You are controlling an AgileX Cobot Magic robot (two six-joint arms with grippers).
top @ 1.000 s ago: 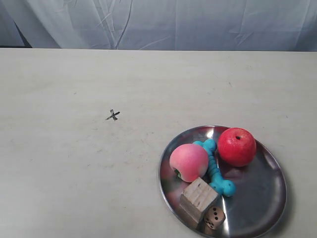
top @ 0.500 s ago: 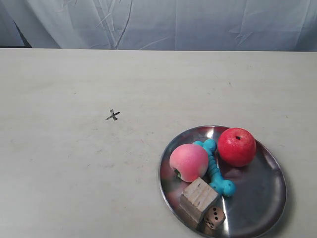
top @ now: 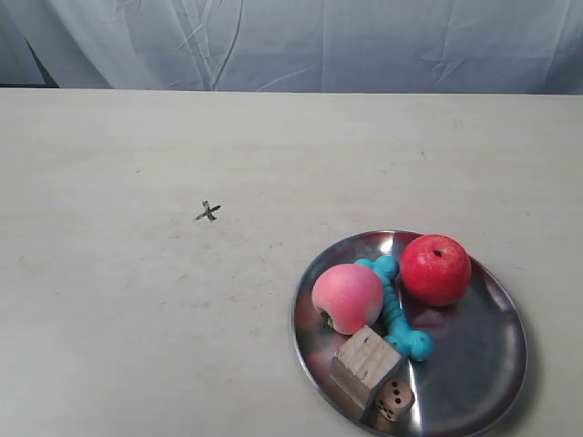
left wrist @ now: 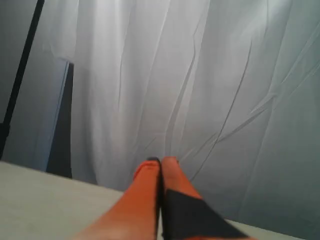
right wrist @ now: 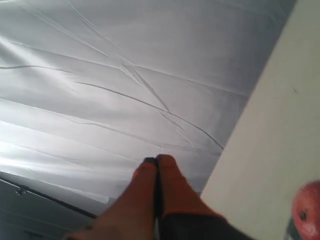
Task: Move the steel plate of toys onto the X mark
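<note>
The tiny dark hand-drawn X mark [top: 208, 212] sits on the pale table [top: 118, 328], well apart from the shiny round steel plate [top: 483, 364] at the exterior view's lower right. As I judge it, dragging or tilting that shallow plate too sharply could roll the round fruit over its low rim, and a pinch on the slick metal might slip. It holds, left to right, a pink peach [top: 347, 298], a pale wooden cube [top: 364, 366], a small wooden die [top: 394, 399], a turquoise bone-shaped chew toy [top: 403, 326] and a red apple [top: 435, 269]. The left tool [left wrist: 160, 161] and the right tool [right wrist: 157, 161] are each closed tight on nothing, facing a white curtain [left wrist: 225, 75].
</note>
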